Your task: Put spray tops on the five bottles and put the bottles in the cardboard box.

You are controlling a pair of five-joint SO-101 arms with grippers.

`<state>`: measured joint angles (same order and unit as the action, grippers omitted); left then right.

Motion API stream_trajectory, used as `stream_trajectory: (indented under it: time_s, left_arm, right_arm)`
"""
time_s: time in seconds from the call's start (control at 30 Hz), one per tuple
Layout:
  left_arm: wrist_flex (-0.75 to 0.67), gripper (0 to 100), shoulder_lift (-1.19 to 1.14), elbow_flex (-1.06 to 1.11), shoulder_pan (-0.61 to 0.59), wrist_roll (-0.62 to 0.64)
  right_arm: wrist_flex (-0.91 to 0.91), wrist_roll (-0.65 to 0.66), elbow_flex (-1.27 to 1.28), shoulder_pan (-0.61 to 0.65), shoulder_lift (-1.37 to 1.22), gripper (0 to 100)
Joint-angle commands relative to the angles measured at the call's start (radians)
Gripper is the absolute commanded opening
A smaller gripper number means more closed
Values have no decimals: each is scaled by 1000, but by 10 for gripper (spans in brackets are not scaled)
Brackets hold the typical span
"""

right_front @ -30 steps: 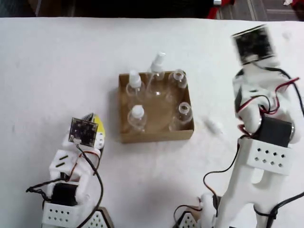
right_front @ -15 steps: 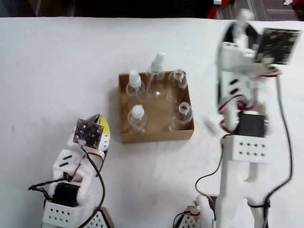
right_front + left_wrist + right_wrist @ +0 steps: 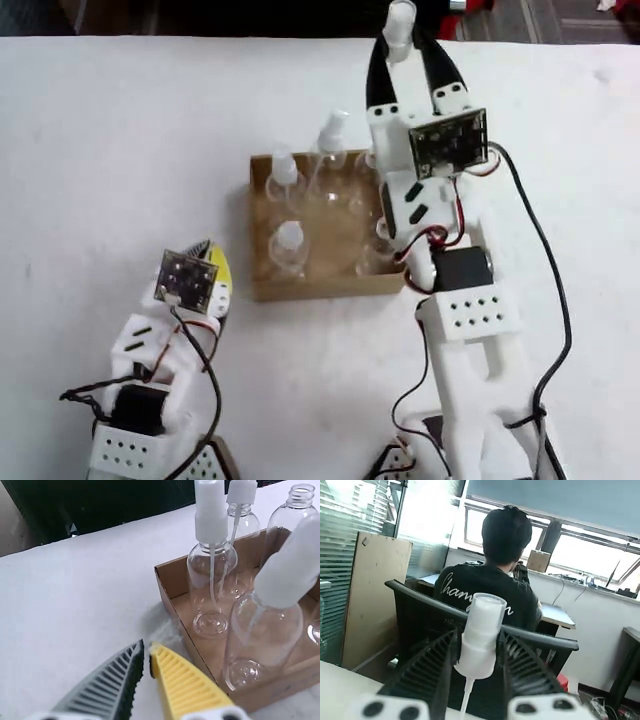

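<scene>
Two open bottles (image 3: 296,510) stand in the cardboard box (image 3: 300,288), down below the right tool (image 3: 477,639), which pinches one spray top (image 3: 481,625). Lower it straight, thin stem first, into an open neck. The left tool (image 3: 144,656) rests closed and empty.

Bright windows (image 3: 580,547), a black office chair (image 3: 415,615), a leaning wooden board (image 3: 375,590), white tabletop (image 3: 120,130).

an office: desk (image 3: 555,613), mesh chair (image 3: 415,617) and wide windows (image 3: 587,550).
</scene>
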<state>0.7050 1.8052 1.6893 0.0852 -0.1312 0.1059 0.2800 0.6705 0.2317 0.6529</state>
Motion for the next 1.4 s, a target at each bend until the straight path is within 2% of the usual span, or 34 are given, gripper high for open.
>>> stream_trajectory:
  time_s: [0.0, 0.57, 0.77, 1.13, 1.37]
  left_arm:
    - [-23, 23, 16, -21, 12, -12]
    - [-25, 23, 16, -21, 12, -12]
    - [-25, 23, 16, -21, 12, -12]
    - [-25, 23, 16, -21, 12, -12]
    - [-25, 23, 16, -20, 12, -12]
  right_arm:
    - [27, 14, -6, 5, -84, 17]
    - [33, 8, -8, -22, -140, 16]
    - [125, 8, -17, -25, -142, 16]
    - [186, 11, -12, -27, -249, 16]
    - [183, 9, 46, -22, -199, 16]
